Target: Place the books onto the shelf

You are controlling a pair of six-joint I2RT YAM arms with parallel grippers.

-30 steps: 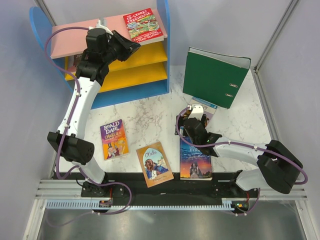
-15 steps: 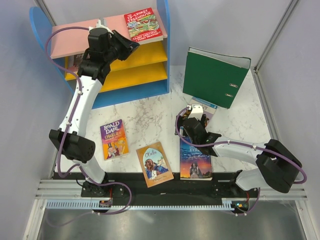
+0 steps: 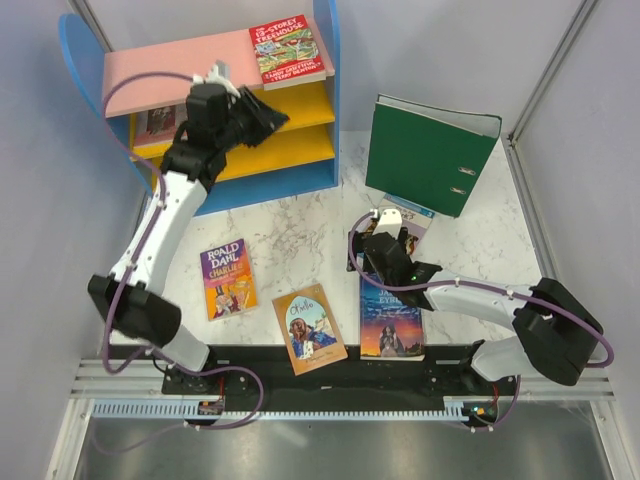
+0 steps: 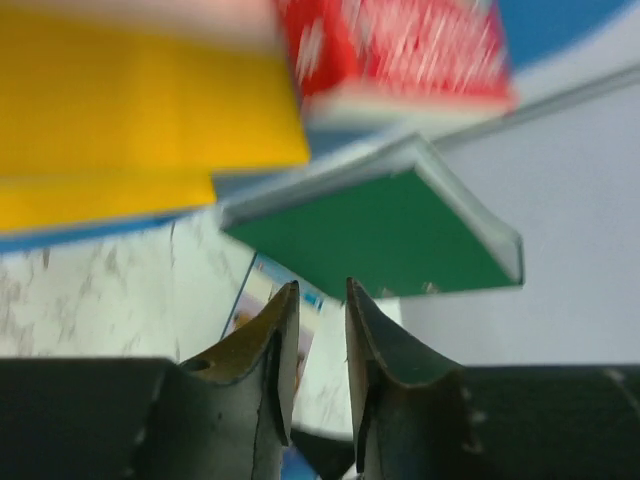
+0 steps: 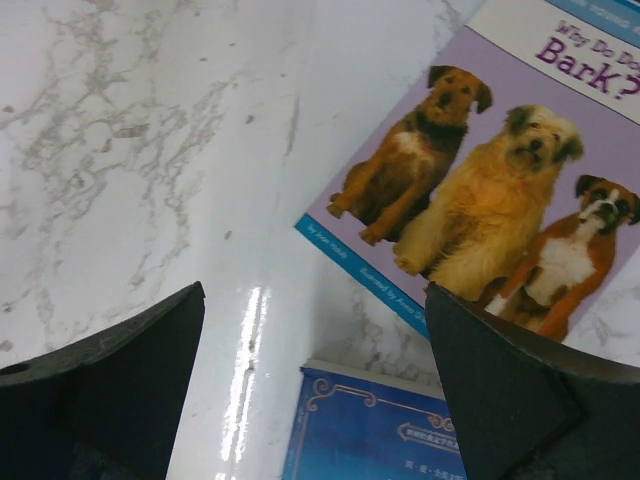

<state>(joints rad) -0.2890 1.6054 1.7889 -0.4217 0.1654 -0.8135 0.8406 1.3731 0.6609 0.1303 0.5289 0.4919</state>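
While the red "13-Storey Treehouse" paperback [image 3: 290, 50] lies flat on the right end of the pink top board and another book lies at the left end of the upper yellow board, the other four of the six thin, glossy books rest on the white marble-patterned table [image 3: 290, 225]. Near the front, from left to right, lie the purple-and-yellow Roald Dahl "Charlie" book [image 3: 228, 278], the tan "Othello" book [image 3: 310, 328] and the dark blue "Jane Eyre" book [image 3: 391, 320]. The fourth, a pale lilac book with three dogs on its cover [image 5: 480, 200], lies just beyond the blue one, partly under the right arm.

The small shelf unit [image 3: 170, 65] stands at the far left, with two blue rounded sides, one pink board and two smooth yellow boards. One big green lever-arch binder [image 3: 430, 150] stands to its right, leaning.

The left gripper [image 4: 320, 300] hangs in front of the upper yellow board, its two dark fingers parted by a narrow slit and grasping nothing. The right gripper [image 5: 312, 295] hovers low over the table beside the dog book, spread wide and empty.
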